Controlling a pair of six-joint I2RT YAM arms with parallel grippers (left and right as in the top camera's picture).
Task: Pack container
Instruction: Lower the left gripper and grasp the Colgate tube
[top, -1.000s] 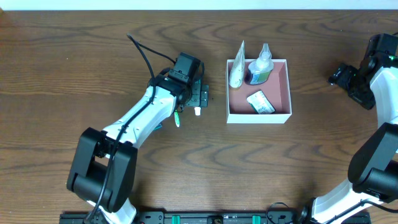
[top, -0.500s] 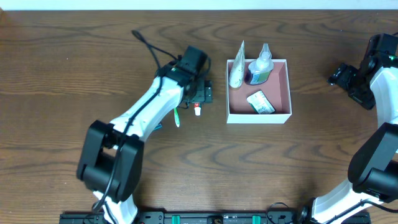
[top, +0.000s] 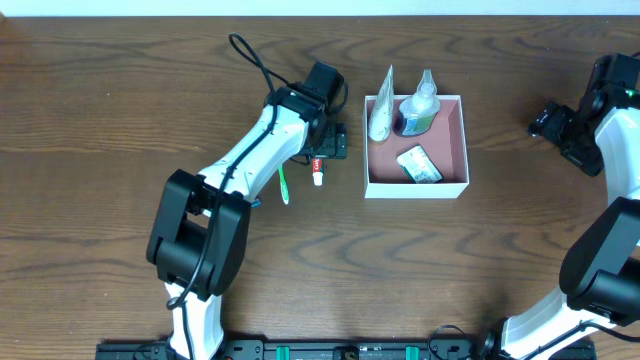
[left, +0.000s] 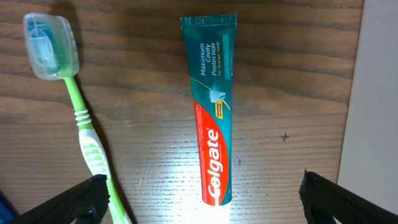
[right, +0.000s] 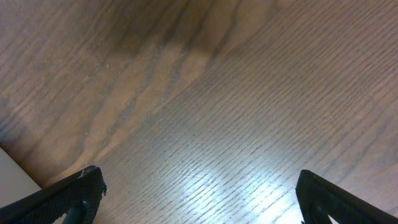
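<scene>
– So where was the container (top: 452, 140) when you looked?

– Far half of the desk (top: 100, 250), a bit right of centre, flat, open side up. It held a white tube (top: 381, 115) leaning on its left wall, a bottle (top: 420, 108) at the back and a small packet (top: 419, 164) lying on the pink floor. The right part of the floor was bare.

– Arms?

– The left end effector (left: 208, 205) hung just left of the box, fingers spread wide, nothing between them, straddling a toothpaste tube (left: 214, 112) that lay on the wood. A green toothbrush (left: 81, 118) with a clear head cap lay beside the paste, apart from it, its handle running close by the left finger. The right end effector (top: 552, 122) sat well off to the right, also spread and empty, bare wood under it.

– How would the box handle?

– My read: light, thin walls, stiff enough to stay square but easy to shove. Nothing pinned it, so a knock on the left wall would likely have skated it across the wood. To steady it I'd have pinched one wall at the rim, right side, where no contents leaned.

– And the paste?

– Soft, light, slick skin. I'd have closed across mid-body, gently, since the crimped end looked too thin. The box's white wall stood near on that side, so the outer finger had little room.
</scene>
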